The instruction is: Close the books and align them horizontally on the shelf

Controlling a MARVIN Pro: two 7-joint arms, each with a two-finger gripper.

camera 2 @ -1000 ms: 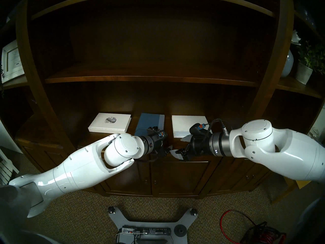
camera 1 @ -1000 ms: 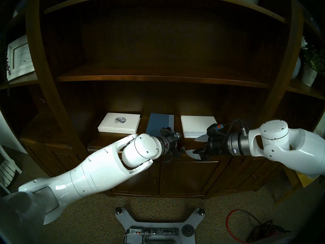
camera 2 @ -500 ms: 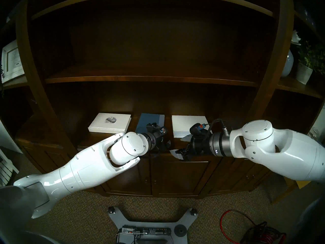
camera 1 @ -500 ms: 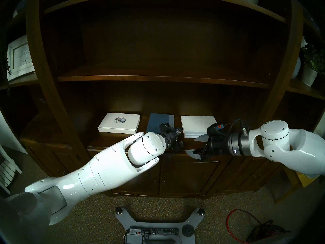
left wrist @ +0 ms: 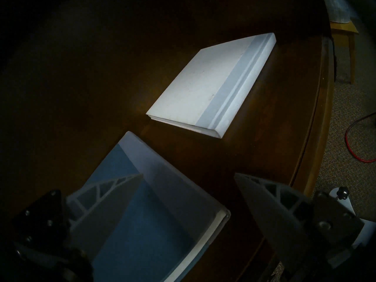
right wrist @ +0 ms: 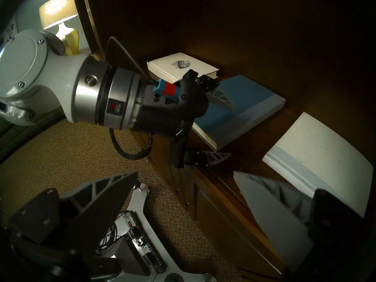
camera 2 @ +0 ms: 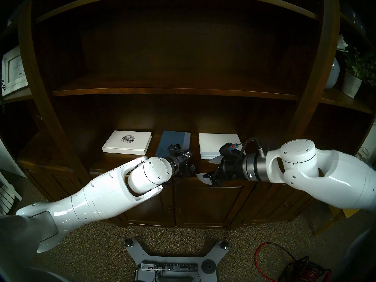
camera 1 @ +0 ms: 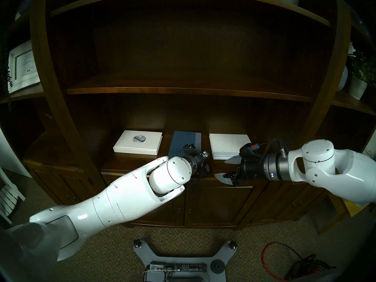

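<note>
So all three books are lying flat and closed in a row on the shelf (camera 1: 114, 163): speckled white book (camera 1: 138, 142) on the left, blue book (camera 1: 183, 141) in the middle, plain white book (camera 1: 228, 146) on the right, with gaps between them. My left gripper (left wrist: 189, 174) has its jaws spread wide, one finger over the blue cover, not pinching it. My right gripper (right wrist: 186, 172) hangs near the plain white book's front corner, jaws spread too, holding nothing.

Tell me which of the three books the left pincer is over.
The blue book, the middle one on the shelf. The open left pincer straddles its spine-side edge; the two white books lie clear either side.
</note>
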